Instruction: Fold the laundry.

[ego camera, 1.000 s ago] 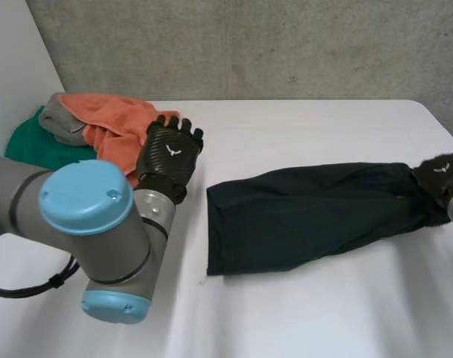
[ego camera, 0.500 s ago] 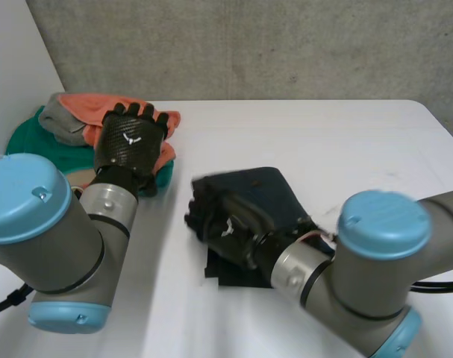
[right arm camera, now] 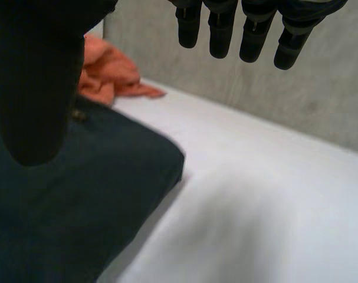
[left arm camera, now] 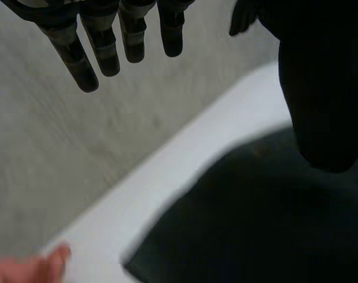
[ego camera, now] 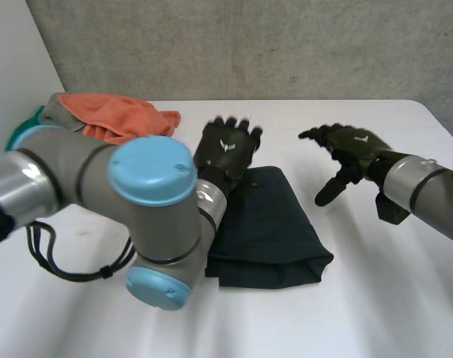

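Note:
A dark navy garment lies folded on the white table in the middle of the head view. My left hand hovers over the garment's far left corner, open, its fingers straight and holding nothing. My right hand hangs above bare table to the right of the garment, open with fingers spread and thumb pointing down. In the left wrist view the fingers are straight above the garment. In the right wrist view the fingers are straight too, with the garment under the thumb.
A pile of laundry sits at the table's far left: an orange cloth, a grey one and a green one. A concrete wall runs behind the table. My left arm's elbow crosses the front left.
The garment, stretched out long a second ago, now lies folded in half. My right hand has let go of it and moved off to the right. My left hand came over from the laundry pile.

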